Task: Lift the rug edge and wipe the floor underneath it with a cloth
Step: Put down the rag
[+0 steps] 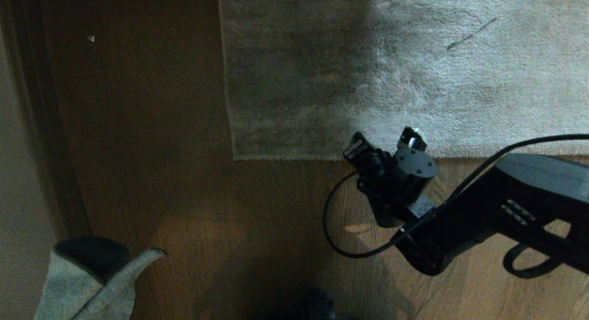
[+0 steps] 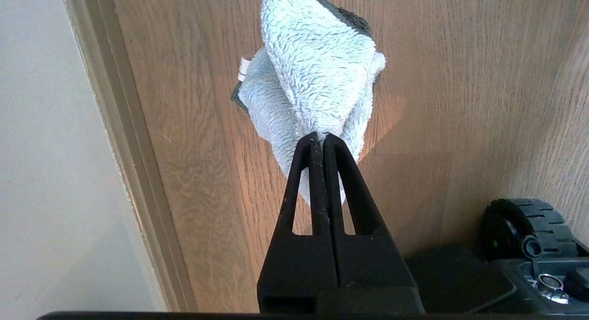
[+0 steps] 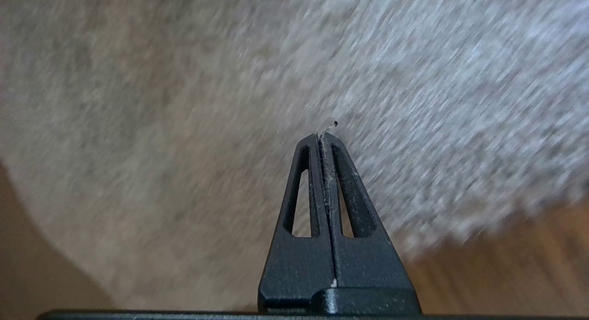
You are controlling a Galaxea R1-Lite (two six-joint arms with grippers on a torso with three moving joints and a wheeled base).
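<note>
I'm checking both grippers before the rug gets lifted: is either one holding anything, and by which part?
The left gripper is shut on the cloth, pinching a bunched fold. The right gripper, shut over the rug, holds nothing.

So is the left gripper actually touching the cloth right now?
Touching. The left wrist view shows the left gripper shut on a fold of the cloth, which hangs above the floor.

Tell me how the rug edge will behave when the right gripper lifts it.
The rug edge lies flat with a soft plush pile, so it will probably bend and drape, not rise stiffly. The rug runs out of view, so likely only the border lifts. The shut right gripper must open first.
</note>
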